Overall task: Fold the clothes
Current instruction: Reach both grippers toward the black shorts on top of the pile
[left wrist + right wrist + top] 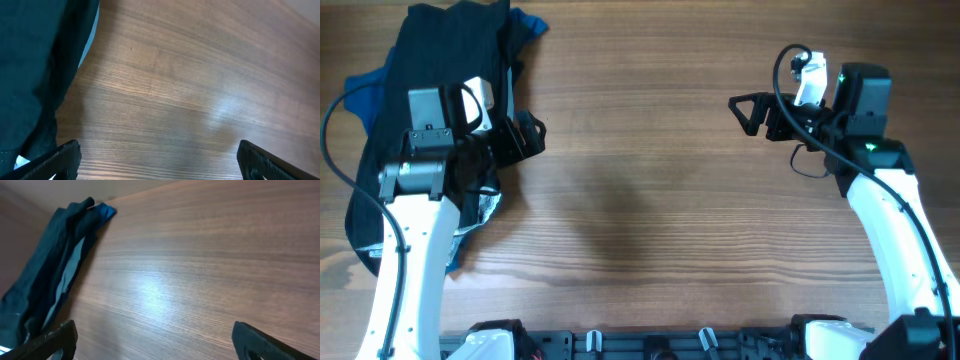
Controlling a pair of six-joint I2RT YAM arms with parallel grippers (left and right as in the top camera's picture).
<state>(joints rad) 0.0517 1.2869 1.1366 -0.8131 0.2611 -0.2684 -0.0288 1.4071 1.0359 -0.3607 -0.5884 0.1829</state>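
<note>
Clothes: a heap (440,70) at the table's left edge, well apart from the bare middle. The black shorts (450,50) lie on top, a blue top (527,25) pokes out at the far corner, and a pale patterned patch (483,206) shows near the front.
Left gripper: (532,137) at the heap's right edge, with its arm lying over the pile. The jaws are spread wide and hold nothing; the left wrist view shows only bare wood between the fingers.
Right gripper: (740,113) over open table (640,230), far from the cloth, also wide open and empty.
Step in hand: probably picking one garment out of the heap — nothing is spread flat yet.
Doing it well: pinch only the top layer, at a hem or waistband edge, so the blue piece underneath stays put.
Next need: drag the garment to the clear centre and have the right gripper take the opposite edge, so it lies flat before any fold.
Risk: the layers overlap — too deep a bite could lift two garments at once.
</note>
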